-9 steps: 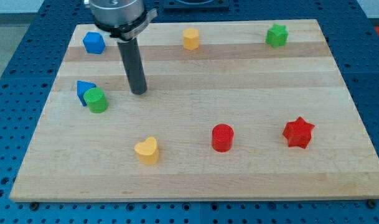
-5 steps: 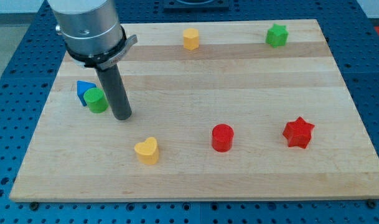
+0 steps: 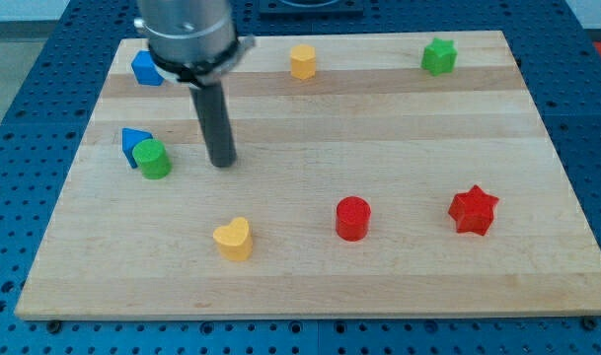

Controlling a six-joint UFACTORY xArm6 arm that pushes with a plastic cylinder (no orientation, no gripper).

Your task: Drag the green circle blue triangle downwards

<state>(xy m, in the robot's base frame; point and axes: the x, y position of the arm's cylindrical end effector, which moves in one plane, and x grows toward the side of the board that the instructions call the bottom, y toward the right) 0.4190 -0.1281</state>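
Tip beside the green-and-blue pair
My tip [image 3: 222, 163] rests apart, to the view's right of the touching green circle [image 3: 153, 158] and blue triangle [image 3: 133, 142]; no fingers exist.

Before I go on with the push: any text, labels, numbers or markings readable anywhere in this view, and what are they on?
None: no word, label, number or sign can be read in the camera view.
The wooden board, the green circle, the blue triangle and the other blocks are plain.
My tip and its rod carry no marking.
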